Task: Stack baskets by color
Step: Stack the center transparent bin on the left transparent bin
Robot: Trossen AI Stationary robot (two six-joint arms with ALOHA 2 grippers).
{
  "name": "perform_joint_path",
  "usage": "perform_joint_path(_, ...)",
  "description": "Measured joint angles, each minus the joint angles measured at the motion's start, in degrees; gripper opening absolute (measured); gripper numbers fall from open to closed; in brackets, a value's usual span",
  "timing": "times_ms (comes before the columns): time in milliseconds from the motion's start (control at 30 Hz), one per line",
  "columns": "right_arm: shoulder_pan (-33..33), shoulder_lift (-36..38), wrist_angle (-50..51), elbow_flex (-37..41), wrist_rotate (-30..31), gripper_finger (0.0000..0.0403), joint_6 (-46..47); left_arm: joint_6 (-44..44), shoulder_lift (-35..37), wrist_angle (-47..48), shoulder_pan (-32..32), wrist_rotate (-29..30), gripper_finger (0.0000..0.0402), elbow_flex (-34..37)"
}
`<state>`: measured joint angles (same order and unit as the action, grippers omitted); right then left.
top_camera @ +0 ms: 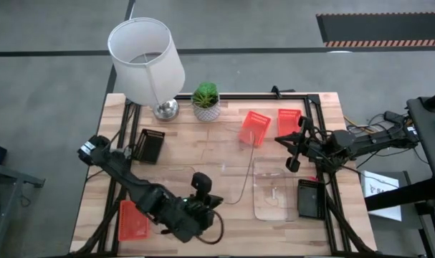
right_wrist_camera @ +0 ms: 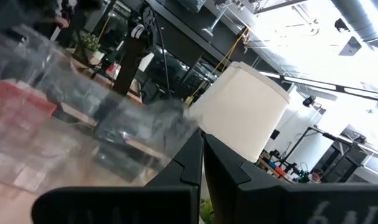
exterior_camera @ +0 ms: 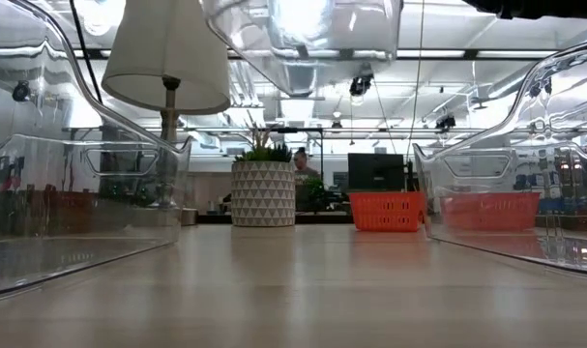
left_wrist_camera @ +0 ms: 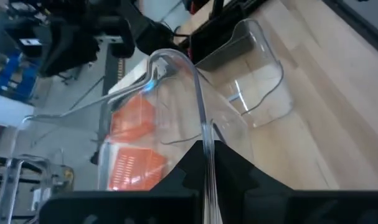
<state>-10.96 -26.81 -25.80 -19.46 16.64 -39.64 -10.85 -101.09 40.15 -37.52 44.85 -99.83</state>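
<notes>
We see no stack finished. Our left claw [left_wrist_camera: 204, 180] pinches a clear basket [left_wrist_camera: 176, 112] by its wall, near the counter's [top_camera: 203, 154] front edge. Our right claw [top_camera: 294, 152] is shut on nothing above another clear basket near the right edge. The orange baskets [top_camera: 256, 127] and black baskets [top_camera: 150, 145] lie scattered.

The right gripper [right_wrist_camera: 202, 163] has its two dark fingers pressed together, nothing visibly between them. Beyond the fingertips stands a white lampshade [right_wrist_camera: 241, 116]. Beside the lampshade, a clear basket [right_wrist_camera: 64, 87] fills much of the view, blurred and see-through. Something orange-red [right_wrist_camera: 17, 99] shows through the clear plastic. A small green plant [right_wrist_camera: 92, 43] sits far off, well apart from the lampshade.
</notes>
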Motion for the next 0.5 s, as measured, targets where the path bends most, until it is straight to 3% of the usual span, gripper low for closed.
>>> perform_joint_path(133,0.00,0.00,2.53,0.00,0.73,0.0009,0.01,1.05,0.74,0.21,-4.46,4.37,0.0000,-1.00)
perform_joint_path(267,0.02,-0.02,3.88,0.02,1.51,0.0009,0.70,8.37,0.96,-0.38,-9.20,6.82,0.0000,-2.27)
perform_joint_path(500,0.02,0.00,4.24,0.02,1.49,0.0009,0.70,14.64,-0.55,-0.22,-14.65,7.70,0.0000,-1.90)
